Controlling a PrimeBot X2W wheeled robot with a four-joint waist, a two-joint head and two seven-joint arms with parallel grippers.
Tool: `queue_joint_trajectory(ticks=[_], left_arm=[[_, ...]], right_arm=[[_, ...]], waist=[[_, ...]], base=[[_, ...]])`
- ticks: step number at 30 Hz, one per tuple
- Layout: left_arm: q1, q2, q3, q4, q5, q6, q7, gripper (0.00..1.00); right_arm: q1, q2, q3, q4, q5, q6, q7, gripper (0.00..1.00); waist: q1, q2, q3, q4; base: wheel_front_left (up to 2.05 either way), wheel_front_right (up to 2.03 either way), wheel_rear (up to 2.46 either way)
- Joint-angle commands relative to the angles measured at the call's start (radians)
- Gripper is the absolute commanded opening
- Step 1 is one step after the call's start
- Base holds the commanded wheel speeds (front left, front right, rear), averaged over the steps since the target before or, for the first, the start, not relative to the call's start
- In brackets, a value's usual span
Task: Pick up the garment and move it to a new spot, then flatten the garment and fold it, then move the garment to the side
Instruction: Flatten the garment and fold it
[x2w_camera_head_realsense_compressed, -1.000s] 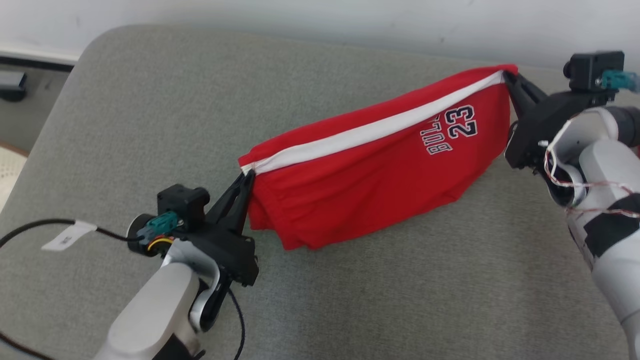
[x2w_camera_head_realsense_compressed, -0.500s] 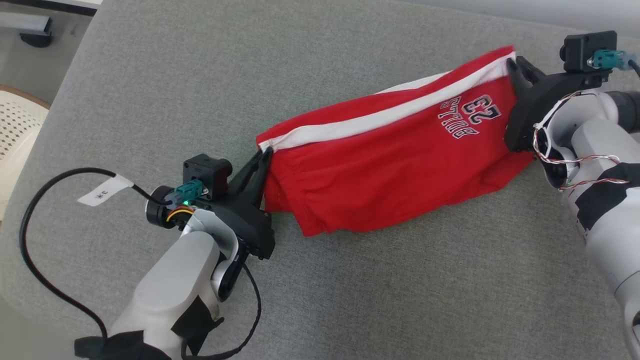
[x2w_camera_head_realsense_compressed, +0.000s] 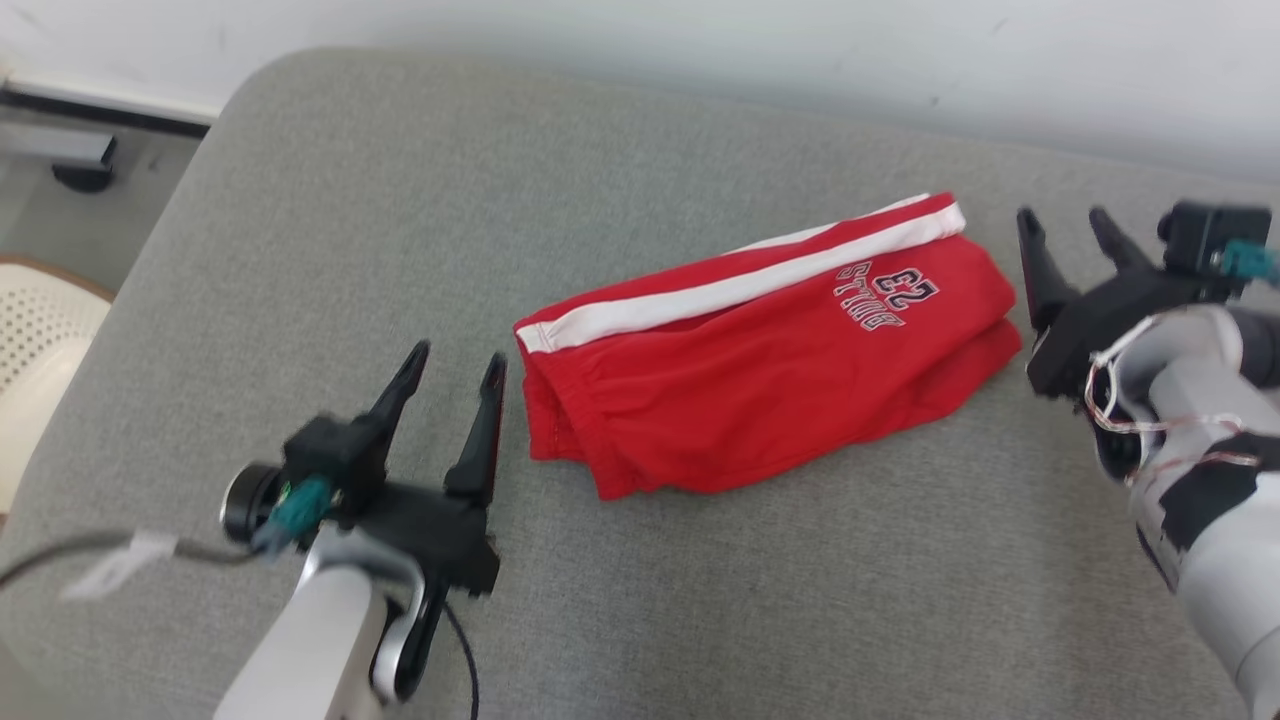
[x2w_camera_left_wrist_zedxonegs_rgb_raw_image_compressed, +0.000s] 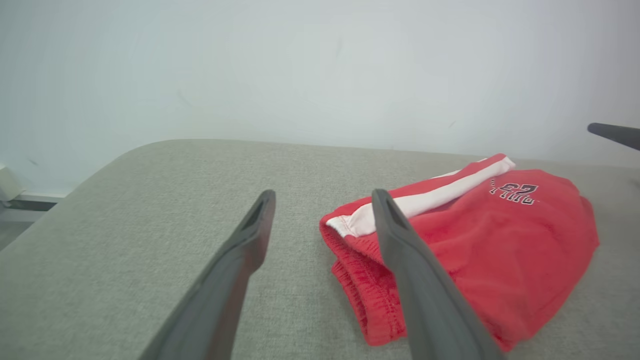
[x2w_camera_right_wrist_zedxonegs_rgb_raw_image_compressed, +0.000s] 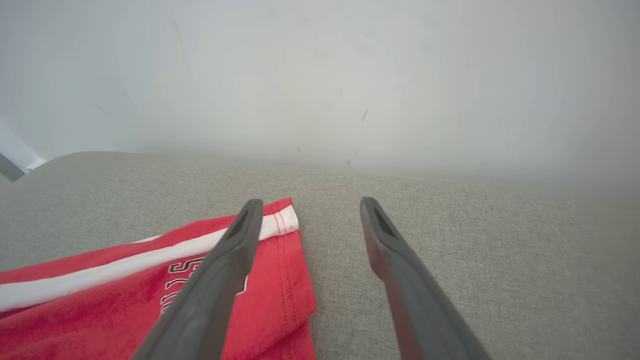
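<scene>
Grey upholstered cushion (x2w_camera_head_realsense_compressed: 700, 600) is spread beneath everything, and at the waistband end of the red basketball shorts (x2w_camera_head_realsense_compressed: 760, 400) the left gripper (x2w_camera_head_realsense_compressed: 458, 352) is held with its fingers spread wide and nothing between them, one finger just beside the cloth. At the shorts' hem end the right gripper (x2w_camera_head_realsense_compressed: 1060, 213) is likewise parted wide and empty, close beside the fabric. The shorts are laid folded lengthwise on the cushion, white side stripe (x2w_camera_head_realsense_compressed: 740, 285) along their far edge, with a pale wall (x2w_camera_head_realsense_compressed: 700, 50) seen beyond them.
</scene>
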Motion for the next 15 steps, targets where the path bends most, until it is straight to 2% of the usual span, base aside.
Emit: queue_joint_trajectory(ticks=[1, 7, 15], left_arm=[[0.046, 0.008, 0.022, -0.041, 0.022, 0.012, -0.002, 1.0], [0.221, 0.041, 0.083, -0.222, 0.152, 0.087, -0.002, 1.0], [0.322, 0.045, 0.113, -0.302, 0.195, 0.093, -0.002, 1.0]], right_arm=[[0.029, -0.001, 0.004, 0.0, 0.011, 0.0, -0.011, 1.0], [0.113, 0.016, -0.008, 0.015, 0.042, 0.0, -0.041, 1.0], [0.159, 0.018, -0.046, 0.053, 0.051, 0.0, -0.052, 1.0]], waist=[[0.0001, 0.0, -0.039, -0.025], [0.0001, 0.0, -0.064, -0.021], [0.0001, 0.0, -0.062, 0.037]], base=[[0.0, 0.0, 0.0], [0.0, 0.0, 0.0], [0.0, 0.0, 0.0]])
